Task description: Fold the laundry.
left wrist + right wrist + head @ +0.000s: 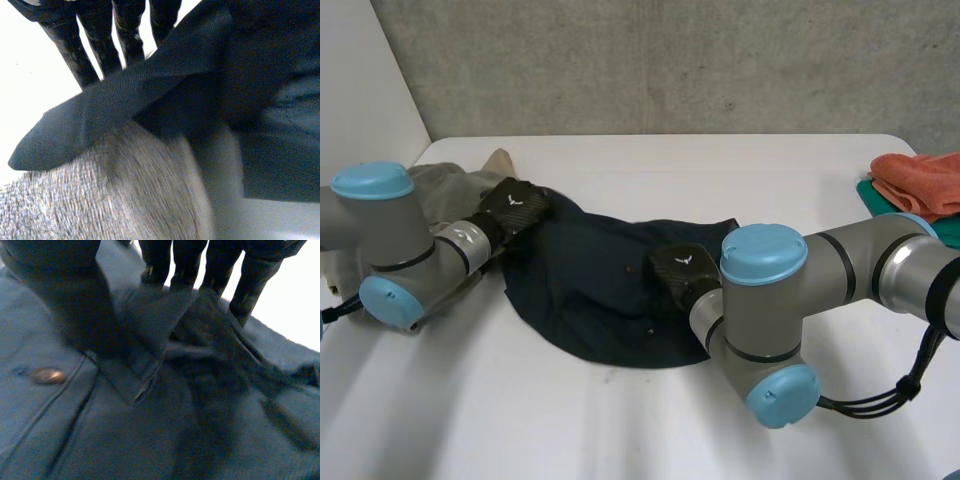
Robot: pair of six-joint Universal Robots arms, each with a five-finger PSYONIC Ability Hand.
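A dark navy garment [605,300] lies spread and rumpled across the middle of the white table. My left hand [515,208] rests at its upper left edge, where it overlaps a grey cloth. In the left wrist view a pointed navy flap [100,115] crosses in front of my left hand [92,50] and hides its tips; grey knit cloth [120,195] lies beneath. My right hand [678,272] sits on the garment's right middle. In the right wrist view its thumb [75,300] and fingers [187,265] press into the navy cloth and pinch a raised fold [155,335] between them, near a button [47,375].
A grey-beige garment [445,185] lies bunched at the table's left, partly under the navy one. An orange towel [920,180] on a green cloth [948,228] sits at the right edge. The table's bare surface [650,420] stretches along the front.
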